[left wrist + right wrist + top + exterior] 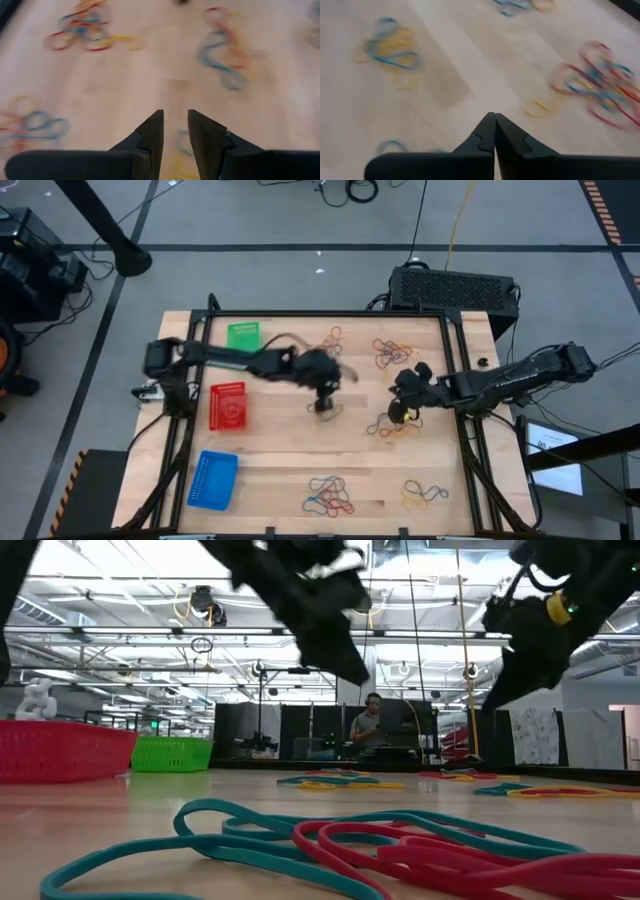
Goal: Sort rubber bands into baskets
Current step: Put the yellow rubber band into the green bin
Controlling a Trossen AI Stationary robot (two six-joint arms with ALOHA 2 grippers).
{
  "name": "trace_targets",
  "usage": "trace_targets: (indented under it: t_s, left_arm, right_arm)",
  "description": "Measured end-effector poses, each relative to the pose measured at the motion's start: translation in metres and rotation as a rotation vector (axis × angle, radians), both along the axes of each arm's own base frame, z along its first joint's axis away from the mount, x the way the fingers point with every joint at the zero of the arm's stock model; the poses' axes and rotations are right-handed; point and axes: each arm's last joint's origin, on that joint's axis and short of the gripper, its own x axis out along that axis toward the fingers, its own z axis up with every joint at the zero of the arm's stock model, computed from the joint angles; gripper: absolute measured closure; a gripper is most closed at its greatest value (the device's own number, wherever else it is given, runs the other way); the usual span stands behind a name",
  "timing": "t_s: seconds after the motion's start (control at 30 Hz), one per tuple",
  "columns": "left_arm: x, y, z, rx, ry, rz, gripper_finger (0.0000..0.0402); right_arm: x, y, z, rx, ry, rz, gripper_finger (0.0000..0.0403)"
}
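Observation:
The rubber bands lie in several loose piles on the wooden table: far middle [335, 335], far right [390, 352], right of centre [385, 425], and two near the front edge [330, 495] [425, 495]. The green basket [243, 335], red basket [227, 405] and blue basket [212, 478] stand along the left side. My left gripper [325, 402] hovers at mid-table with its fingers a little apart [175, 112], above a few blue and yellow bands [182, 145]. My right gripper [398, 412] is shut [494, 115] above the table beside the pile right of centre; I see no band between its tips.
A large black box [452, 285] stands beyond the table's far right corner. Black frame rails [460, 380] run along the table's sides. Teal and red bands [350, 850] lie close to the low camera. A person [367, 725] sits far back in the room.

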Motion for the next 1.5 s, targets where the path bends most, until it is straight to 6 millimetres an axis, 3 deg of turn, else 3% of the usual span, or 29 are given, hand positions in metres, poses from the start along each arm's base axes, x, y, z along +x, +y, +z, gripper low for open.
trace_targets:
  t_s: [0.1,0.23,0.43,0.63,1.07,1.5]
  left_arm:
    - [-0.019,-0.028,-0.008,0.003,-0.030,-0.023,0.0307]
    - [-0.027,-0.057,-0.032,0.042,0.007,-0.041,0.0307]
    - [-0.027,-0.072,-0.058,0.096,0.063,-0.084,0.0307]
    - [-0.043,-0.063,-0.082,0.114,0.130,-0.047,0.0307]
    - [-0.036,-0.023,-0.089,-0.026,0.066,0.168,0.0307]
    - [-0.026,-0.021,-0.114,-0.069,0.085,0.139,0.0307]
  right_arm:
    - [0.007,0.005,0.004,-0.030,-0.061,0.068,0.0403]
    - [0.012,0.007,0.009,-0.061,-0.112,0.120,0.0403]
    - [0.014,0.008,0.012,-0.076,-0.138,0.137,0.0403]
    - [0.016,0.008,0.015,-0.092,-0.161,0.153,0.0403]
    - [0.016,0.008,0.015,-0.093,-0.172,0.149,0.0403]
    - [0.016,0.008,0.015,-0.092,-0.171,0.150,0.0403]
